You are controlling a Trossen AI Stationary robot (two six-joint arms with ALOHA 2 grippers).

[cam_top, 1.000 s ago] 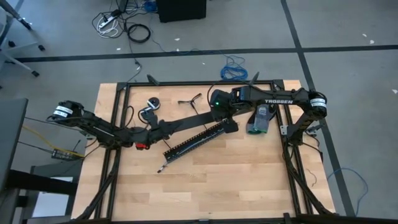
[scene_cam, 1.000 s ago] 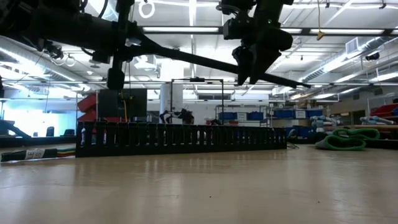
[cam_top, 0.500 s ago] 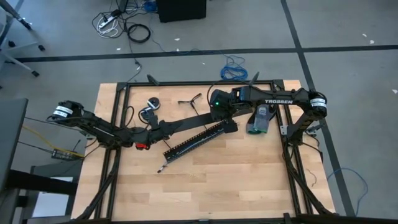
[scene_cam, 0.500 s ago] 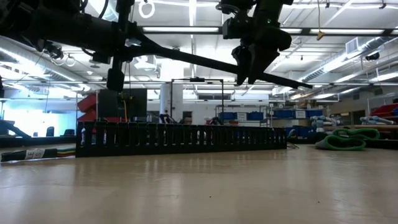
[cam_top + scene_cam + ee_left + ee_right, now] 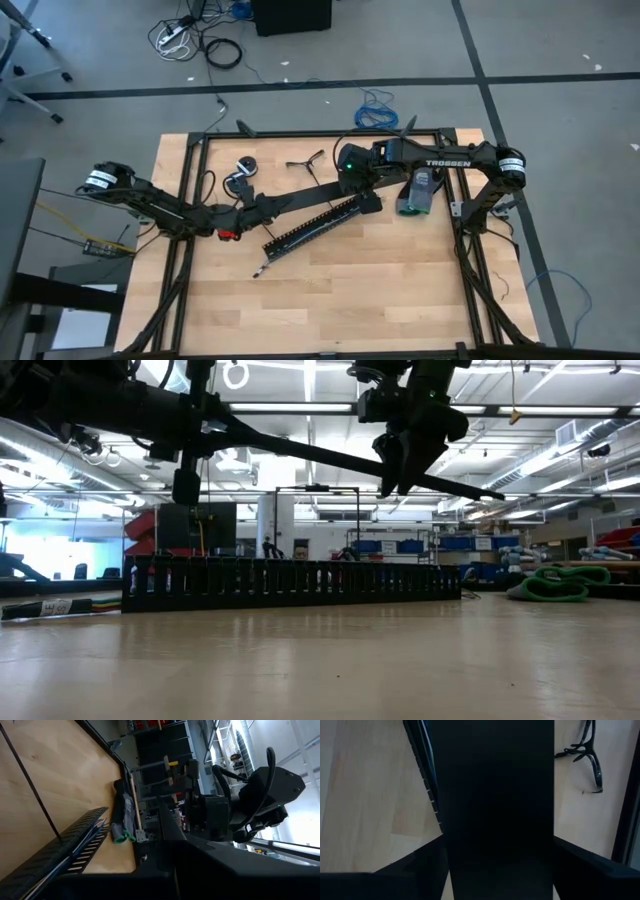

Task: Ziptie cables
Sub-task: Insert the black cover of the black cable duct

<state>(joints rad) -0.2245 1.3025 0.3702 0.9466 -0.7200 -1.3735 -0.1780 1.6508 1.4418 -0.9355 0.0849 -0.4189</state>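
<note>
My left gripper (image 5: 268,206) reaches in from the table's left, shut on a long wide black strip (image 5: 330,457) held above the table. My right gripper (image 5: 398,463) hangs over the strip's far half, open, one finger beside each long edge of the strip (image 5: 497,795). Below them a black perforated duct (image 5: 320,222) lies flat on the table. A bundle of cables (image 5: 60,605) shows at the duct's left end. Black-framed glasses lie near the far edge. A thin black ziptie lies on the wood. My left gripper holds the wide black strip at its left end (image 5: 205,422), coming level from the table's left. The gripper's own dark body hides the fingers. The strip is lifted clear and slopes down to its free tip (image 5: 492,495). My right gripper: whether its fingers (image 5: 420,862) touch the strip's edges, I cannot tell.
Grey and green gloves lie under the right arm. A small round black part (image 5: 243,168) sits at the far left. The gloves' green cuffs show at the right. Bare wood (image 5: 330,290) covers the table's near half.
</note>
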